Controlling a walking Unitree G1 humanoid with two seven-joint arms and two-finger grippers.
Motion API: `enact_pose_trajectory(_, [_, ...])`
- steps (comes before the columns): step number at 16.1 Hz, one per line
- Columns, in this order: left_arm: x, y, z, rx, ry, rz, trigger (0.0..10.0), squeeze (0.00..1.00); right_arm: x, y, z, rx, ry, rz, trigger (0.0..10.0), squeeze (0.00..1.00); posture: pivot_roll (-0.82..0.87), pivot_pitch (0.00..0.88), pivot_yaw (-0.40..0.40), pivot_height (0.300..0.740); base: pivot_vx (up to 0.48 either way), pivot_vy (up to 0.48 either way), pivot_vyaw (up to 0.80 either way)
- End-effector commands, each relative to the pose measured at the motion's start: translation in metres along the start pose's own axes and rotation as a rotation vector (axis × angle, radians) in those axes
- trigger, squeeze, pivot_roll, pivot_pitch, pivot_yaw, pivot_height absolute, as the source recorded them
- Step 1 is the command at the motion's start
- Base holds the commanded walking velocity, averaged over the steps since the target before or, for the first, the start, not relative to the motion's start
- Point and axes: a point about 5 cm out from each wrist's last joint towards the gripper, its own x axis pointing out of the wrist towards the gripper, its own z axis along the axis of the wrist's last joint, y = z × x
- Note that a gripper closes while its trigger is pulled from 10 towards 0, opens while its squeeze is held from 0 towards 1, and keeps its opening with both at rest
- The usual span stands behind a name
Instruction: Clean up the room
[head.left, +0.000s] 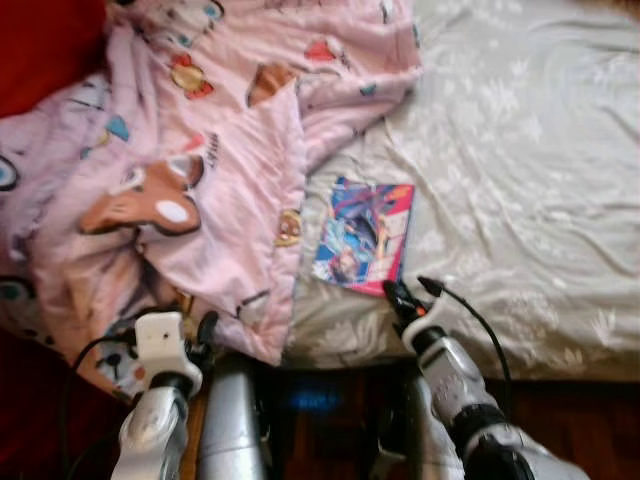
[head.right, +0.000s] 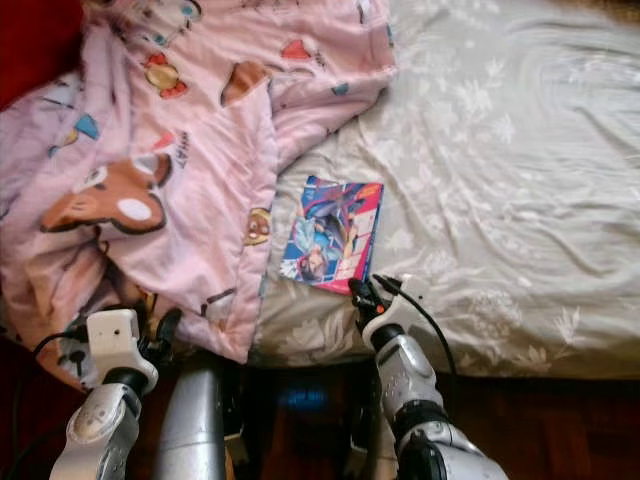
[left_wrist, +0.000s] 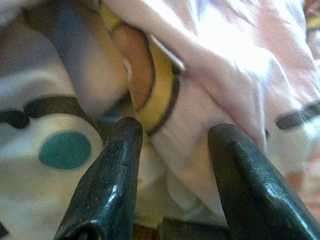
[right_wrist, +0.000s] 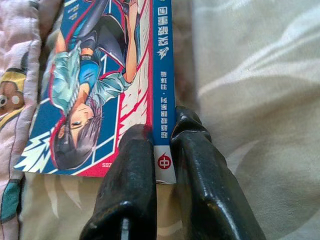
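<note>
Right gripper (right_wrist: 162, 137) at comic book's (head.left: 363, 235) near edge

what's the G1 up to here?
It stands at the bed's edge. The right tool sits at the near corner of a comic book lying on the grey sheet, fingers nearly closed around its spine. The left tool is open, pressed into the pink cartoon blanket.

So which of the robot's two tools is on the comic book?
The right tool, pinching the comic book's spine corner on the grey bedsheet. The left tool is open against the pink cartoon blanket.
</note>
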Motion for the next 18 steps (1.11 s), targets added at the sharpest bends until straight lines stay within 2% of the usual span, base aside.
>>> enact_pose_trajectory(1, [-0.002, 0.007, -0.011, 0.018, 0.038, 0.024, 10.0, 0.00, -0.006, -0.009, 0.006, -0.058, -0.056, -0.040, 0.0, 0.00, 0.11, 0.183, -0.043, 0.589, 0.000, 0.000, 0.00])
enact_pose_trajectory(2, [0.006, 0.007, -0.012, 0.017, 0.037, 0.022, 10.0, 0.00, -0.005, -0.005, 0.009, -0.139, -0.075, -0.036, 0.0, 0.00, 0.09, 0.155, -0.037, 0.589, 0.000, 0.000, 0.00])
enact_pose_trajectory(3, [0.009, 0.007, -0.012, 0.016, 0.036, 0.019, 10.0, 0.00, -0.004, -0.004, 0.012, -0.157, -0.088, -0.042, 0.0, 0.00, 0.08, 0.143, -0.035, 0.589, 0.000, 0.000, 0.00])
enact_pose_trajectory(4, [0.014, 0.005, -0.012, 0.015, 0.033, 0.012, 10.0, 0.00, -0.003, 0.002, 0.017, -0.216, -0.117, -0.034, 0.9, 0.00, 0.07, 0.131, -0.033, 0.589, 0.000, 0.000, 0.00])
enact_pose_trajectory(5, [0.017, 0.003, -0.012, 0.014, 0.031, 0.009, 10.0, 0.00, -0.001, 0.007, 0.019, -0.273, -0.128, -0.018, 10.0, 0.00, 0.07, 0.118, -0.031, 0.589, 0.000, 0.000, 0.00])
enact_pose_trajectory(10, [0.028, 0.000, -0.011, 0.013, 0.014, -0.005, 10.0, 0.00, 0.005, 0.015, 0.022, -0.298, -0.136, -0.016, 10.0, 0.00, 0.06, 0.084, -0.032, 0.589, 0.000, 0.000, 0.00])
enact_pose_trajectory(12, [0.029, 0.000, -0.013, 0.014, 0.007, -0.006, 10.0, 0.00, 0.001, 0.008, 0.006, -0.320, -0.038, -0.054, 10.0, 0.00, 0.07, 0.081, -0.037, 0.589, 0.000, 0.000, 0.00])
enact_pose_trajectory(13, [0.029, 0.000, -0.014, 0.014, 0.005, -0.007, 10.0, 0.00, -0.004, -0.003, -0.006, -0.355, 0.051, -0.131, 10.0, 0.00, 0.07, 0.081, -0.038, 0.589, 0.000, 0.000, 0.00])
enact_pose_trajectory(14, [0.028, 0.000, -0.015, 0.015, 0.005, -0.007, 10.0, 0.00, -0.008, -0.010, -0.011, -0.304, 0.071, -0.180, 10.0, 0.00, 0.07, 0.079, -0.040, 0.589, 0.000, 0.000, 0.00])
enact_pose_trajectory(16, [0.026, 0.002, -0.018, 0.017, 0.007, -0.004, 10.0, 0.00, -0.013, -0.011, -0.014, -0.169, 0.017, -0.176, 10.0, 0.00, 0.07, 0.073, -0.044, 0.589, 0.000, 0.000, 0.00])
enact_pose_trajectory(18, [0.024, 0.003, -0.020, 0.020, 0.009, -0.002, 10.0, 0.00, -0.021, -0.020, -0.016, -0.070, -0.026, -0.236, 10.0, 0.00, 0.06, 0.070, -0.043, 0.589, 0.000, 0.000, 0.00])
